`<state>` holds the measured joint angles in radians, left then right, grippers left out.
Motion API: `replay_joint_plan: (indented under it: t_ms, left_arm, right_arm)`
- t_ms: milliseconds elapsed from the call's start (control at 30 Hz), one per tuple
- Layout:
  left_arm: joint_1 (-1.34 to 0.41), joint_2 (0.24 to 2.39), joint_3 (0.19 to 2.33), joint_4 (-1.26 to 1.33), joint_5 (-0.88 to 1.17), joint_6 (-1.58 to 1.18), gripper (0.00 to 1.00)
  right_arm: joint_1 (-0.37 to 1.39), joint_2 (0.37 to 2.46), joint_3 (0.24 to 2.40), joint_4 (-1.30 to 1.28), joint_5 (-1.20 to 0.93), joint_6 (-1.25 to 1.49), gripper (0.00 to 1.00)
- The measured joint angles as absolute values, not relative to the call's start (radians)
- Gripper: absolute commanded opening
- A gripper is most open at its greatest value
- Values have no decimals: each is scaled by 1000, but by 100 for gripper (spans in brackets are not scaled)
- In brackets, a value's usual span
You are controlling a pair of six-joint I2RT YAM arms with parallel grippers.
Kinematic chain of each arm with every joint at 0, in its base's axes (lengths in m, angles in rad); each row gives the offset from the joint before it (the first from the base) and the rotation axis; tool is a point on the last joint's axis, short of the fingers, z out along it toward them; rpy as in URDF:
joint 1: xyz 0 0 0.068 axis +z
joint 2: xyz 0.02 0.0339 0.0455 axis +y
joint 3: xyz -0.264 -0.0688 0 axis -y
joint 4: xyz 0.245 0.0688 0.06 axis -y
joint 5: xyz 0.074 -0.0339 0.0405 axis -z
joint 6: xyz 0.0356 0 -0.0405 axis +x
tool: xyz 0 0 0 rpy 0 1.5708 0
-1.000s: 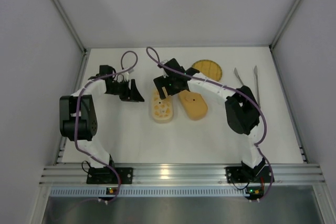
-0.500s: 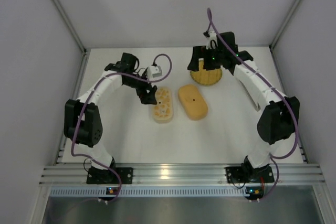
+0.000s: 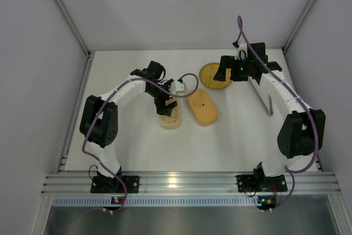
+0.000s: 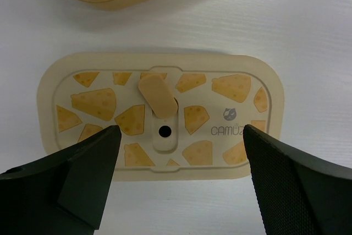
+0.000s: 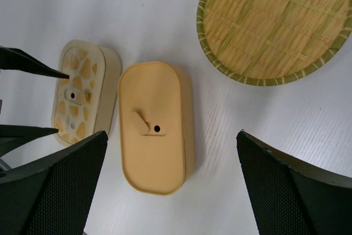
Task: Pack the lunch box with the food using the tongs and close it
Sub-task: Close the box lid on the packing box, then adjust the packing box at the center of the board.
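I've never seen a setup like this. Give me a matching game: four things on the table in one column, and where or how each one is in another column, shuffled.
1. cheese-patterned box
2. plain yellow box
3. woven plate
4. tongs

A. round, green-rimmed, toward the back
B. silvery, far right
C. directly under the open left gripper
D. lying between the patterned box and the plate

Pairs: 1-C, 2-D, 3-A, 4-B

A narrow gap separates cheese-print box (image 3: 170,118) from plain orange box (image 3: 202,107).
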<state>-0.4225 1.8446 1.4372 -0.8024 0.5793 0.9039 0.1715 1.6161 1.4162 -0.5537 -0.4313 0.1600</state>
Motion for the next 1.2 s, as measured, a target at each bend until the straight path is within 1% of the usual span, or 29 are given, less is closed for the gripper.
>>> replay_joint_plan:
  t_ms: [200,500,600,633,833,967,1200]
  left_arm:
    - [-448,1890,1430,-770,530,949,95]
    - [-478,1843,1338,-654,508,968,94]
    - [-478,1841,1335,-649,508,967,94]
    - [-478,1841,1335,-649,508,967,94]
    - [-478,1840,1335,-649,507,963,94]
    - [-478,1839,1335,-648,507,958,94]
    - [-478,1839,1335,-648,504,944,94]
  right_arm:
    - [156,1616,1380,-550,-433,158,99]
    - [152,1617,1333,-551,-390,155,99]
    - [152,1633,1315,-552,-352,149,93]
    - [152,1648,1315,-554,-340,149,88]
    - [155,1752,1273,-545,-305,159,81]
    - [169,1778,1216,-541,-277,157,79]
    - [223,1818,1191,-486,-227,135,79]
